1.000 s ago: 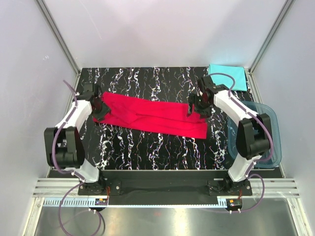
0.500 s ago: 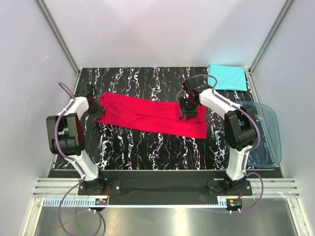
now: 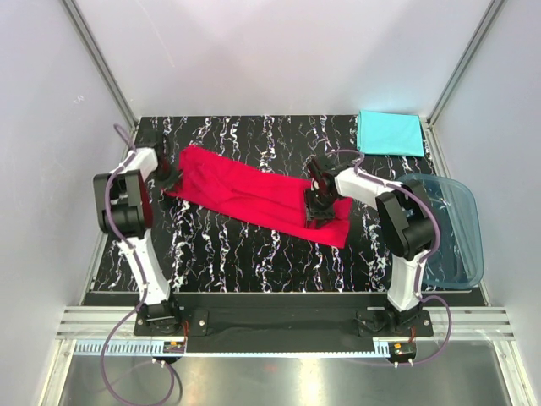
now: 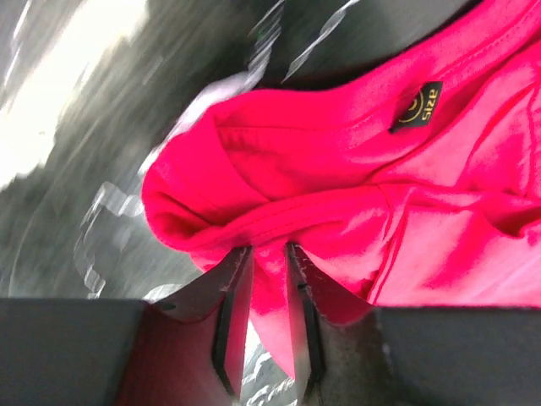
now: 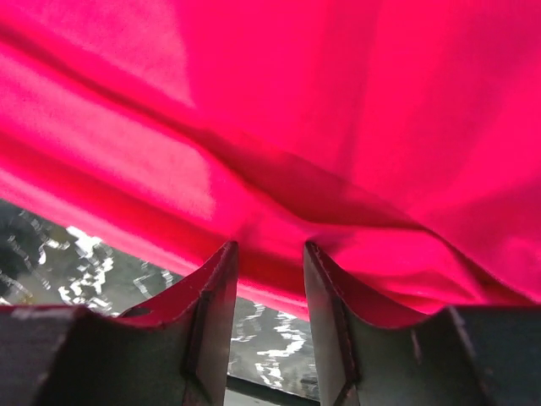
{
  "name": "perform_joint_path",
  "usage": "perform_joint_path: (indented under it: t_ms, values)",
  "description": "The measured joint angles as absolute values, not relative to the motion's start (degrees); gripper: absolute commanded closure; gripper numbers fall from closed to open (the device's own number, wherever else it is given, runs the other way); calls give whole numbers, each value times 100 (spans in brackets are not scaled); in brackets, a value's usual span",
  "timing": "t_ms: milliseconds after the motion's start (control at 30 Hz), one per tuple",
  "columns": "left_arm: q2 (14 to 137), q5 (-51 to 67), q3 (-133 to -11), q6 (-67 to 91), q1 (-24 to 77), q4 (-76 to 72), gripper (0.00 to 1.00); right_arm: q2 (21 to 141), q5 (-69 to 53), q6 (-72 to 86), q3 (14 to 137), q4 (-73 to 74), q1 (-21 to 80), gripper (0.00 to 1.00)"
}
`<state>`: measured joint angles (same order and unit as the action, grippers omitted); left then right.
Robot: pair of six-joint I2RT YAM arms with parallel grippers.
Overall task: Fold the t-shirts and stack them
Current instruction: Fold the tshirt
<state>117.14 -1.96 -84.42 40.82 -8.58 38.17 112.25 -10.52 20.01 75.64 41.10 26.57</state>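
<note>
Left wrist alone shows size tag on red t-shirt; left gripper, right gripper both pinch it.

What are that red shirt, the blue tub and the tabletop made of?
Red t-shirt: soft knit cloth, probably cotton; it creases and has stitched hems. Tub: translucent blue plastic, glossy. Table: hard top, black with white marble veining, likely a printed surface.

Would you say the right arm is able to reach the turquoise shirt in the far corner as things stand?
Probably yes: the turquoise shirt lies uncovered on its side, but the right gripper must first release the red shirt.
</note>
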Motion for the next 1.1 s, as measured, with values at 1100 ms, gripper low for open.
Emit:
perform_joint_path:
  t_ms: [1100]
  values:
    - [12206,-1522,-10175,3507,1481,4158,48,11863,-941,1122,9526,4866,2993,22]
